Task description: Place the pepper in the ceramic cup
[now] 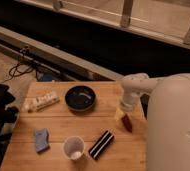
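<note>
The pepper (127, 123), a small dark red chili, lies on the wooden table (58, 122) near its right edge. My gripper (121, 114) hangs from the white arm right above and beside the pepper's upper end, close to the tabletop. The ceramic cup (74, 147), small, white and round, stands upright near the table's front, left of the pepper. Whether the gripper touches the pepper cannot be made out.
A black-and-white striped bar (101, 144) lies between cup and pepper. A wide dark bowl (80, 97) sits at the back middle. A pale packet (40, 102) lies at the back left, a blue sponge (41, 139) at the front left. My white body (173, 130) fills the right.
</note>
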Robot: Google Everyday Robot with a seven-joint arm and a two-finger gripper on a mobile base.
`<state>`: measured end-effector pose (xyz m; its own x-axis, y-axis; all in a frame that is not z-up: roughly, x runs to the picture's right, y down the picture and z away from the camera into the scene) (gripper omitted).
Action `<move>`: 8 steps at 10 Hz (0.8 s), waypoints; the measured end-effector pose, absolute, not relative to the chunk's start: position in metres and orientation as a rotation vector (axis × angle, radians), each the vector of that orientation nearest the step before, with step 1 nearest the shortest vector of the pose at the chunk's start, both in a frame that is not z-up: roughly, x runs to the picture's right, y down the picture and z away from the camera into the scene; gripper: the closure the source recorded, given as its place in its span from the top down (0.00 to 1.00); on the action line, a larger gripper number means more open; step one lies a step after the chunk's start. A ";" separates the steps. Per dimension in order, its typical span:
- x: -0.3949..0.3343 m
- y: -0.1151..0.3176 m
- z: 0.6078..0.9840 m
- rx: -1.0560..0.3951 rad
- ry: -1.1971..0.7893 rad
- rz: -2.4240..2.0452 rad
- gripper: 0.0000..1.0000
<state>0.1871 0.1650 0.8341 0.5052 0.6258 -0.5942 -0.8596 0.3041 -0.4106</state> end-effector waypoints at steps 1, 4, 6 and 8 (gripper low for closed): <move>0.188 0.168 0.836 -0.781 0.356 1.012 0.80; 0.184 0.186 0.852 -0.837 0.385 1.002 0.78; 0.187 0.192 0.856 -0.849 0.383 1.016 0.61; 0.191 0.192 0.856 -0.845 0.368 1.037 0.41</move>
<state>0.1907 0.1920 0.8556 0.4860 0.6028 -0.6328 -0.8668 0.2399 -0.4371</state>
